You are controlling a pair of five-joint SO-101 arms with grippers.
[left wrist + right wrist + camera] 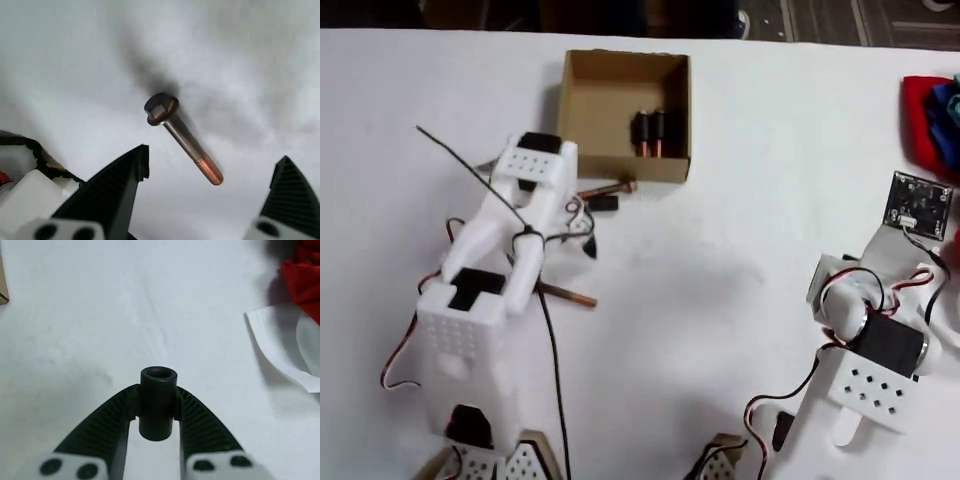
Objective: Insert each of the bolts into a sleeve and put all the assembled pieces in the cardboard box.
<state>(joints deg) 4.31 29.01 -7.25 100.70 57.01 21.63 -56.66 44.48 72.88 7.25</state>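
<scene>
Black sleeve (157, 407) clamped in right hand (157, 390) | left hand (214, 156) wide above bolt (182, 137) | cardboard box (582, 100) holds two assembled pieces (650, 133)

Dull brown metal bolt (182, 138) with a copper-orange threaded tip; matte black cylindrical sleeve (157, 403); ribbed black jaws; plain brown cardboard box (620, 166); white tabletop (740, 260); red cloth (301, 281).
</scene>
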